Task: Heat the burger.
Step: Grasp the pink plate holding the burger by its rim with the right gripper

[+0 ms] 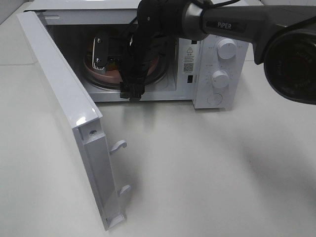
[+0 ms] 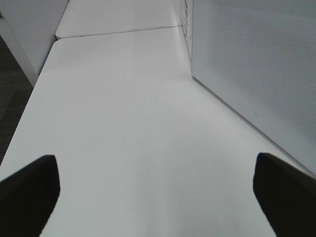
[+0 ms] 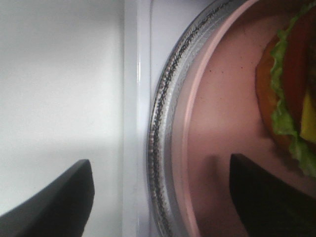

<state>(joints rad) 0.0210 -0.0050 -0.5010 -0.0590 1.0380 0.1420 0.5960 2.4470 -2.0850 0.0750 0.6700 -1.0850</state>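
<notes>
The burger (image 3: 291, 98) sits on its pink plate (image 3: 222, 123) inside the microwave (image 1: 217, 54), so loading looks done. Your right gripper (image 3: 160, 165) hangs open at the microwave's mouth, the left gripper (image 2: 155, 168) open beside the microwave. You have yet to shut the door (image 1: 59, 89) and start heating.

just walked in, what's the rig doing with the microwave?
The microwave has its door wide open, and the right arm reaches into the cavity. The burger sits on a pink plate on the glass turntable. The right gripper is open at the plate's rim, one finger over the plate and the other outside the turntable, gripping nothing. The left gripper hangs open above the table beside the microwave. The door is not yet shut.
</notes>
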